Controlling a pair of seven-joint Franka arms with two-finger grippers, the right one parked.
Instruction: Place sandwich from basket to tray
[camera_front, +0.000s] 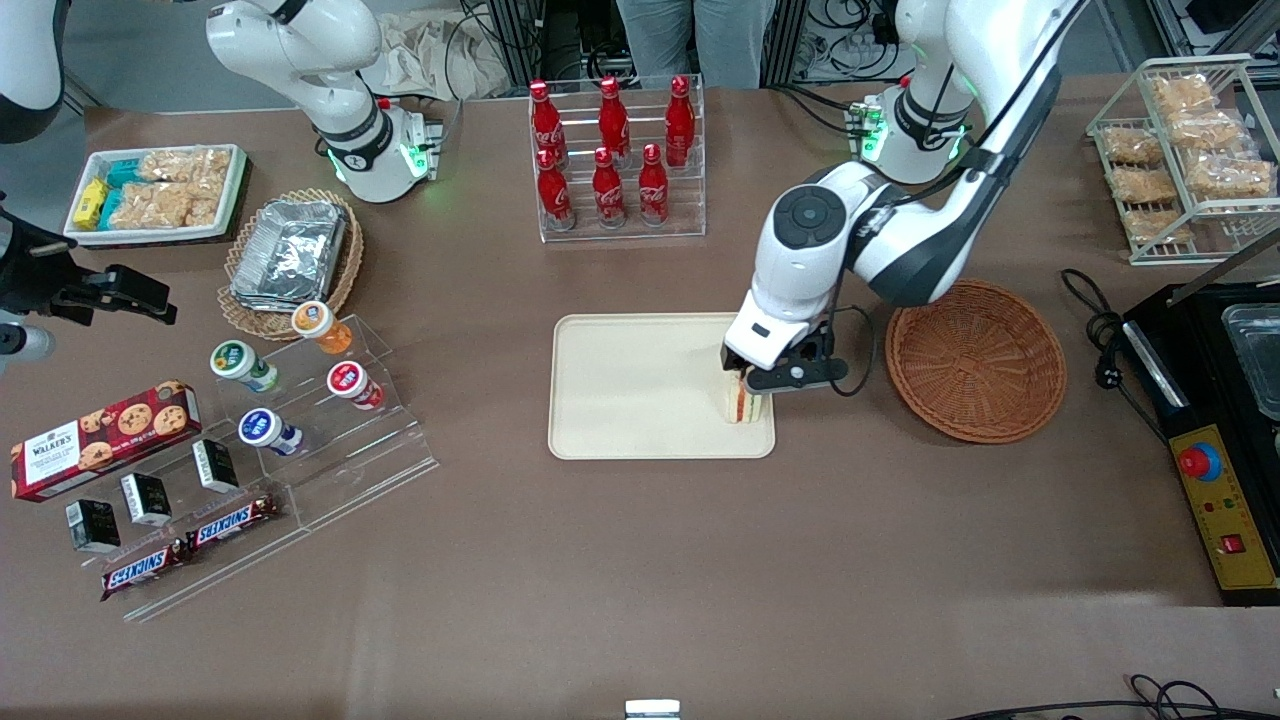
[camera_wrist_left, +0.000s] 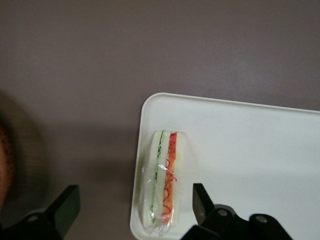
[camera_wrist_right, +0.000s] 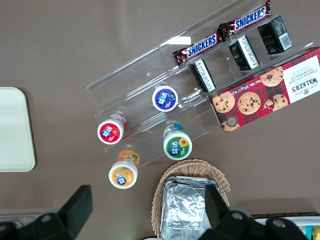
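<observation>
Two fingers (camera_wrist_left: 67, 202) of the gripper (camera_front: 752, 385) stand spread wide, high above the sandwich (camera_wrist_left: 164, 182). Sandwich rests on its edge on the tray (camera_front: 630, 400), along the side nearest the basket (camera_front: 975, 360). Arm bends down over that side. Bare table surrounds the tray.

Cream tray (camera_front: 620, 400), white sandwich (camera_wrist_left: 164, 182) w/ red+green stripes, reddish-brown woven basket (camera_front: 975, 360)

arm: white shells, dark joints | gripper (camera_front: 745, 385): black (cable attached)
</observation>
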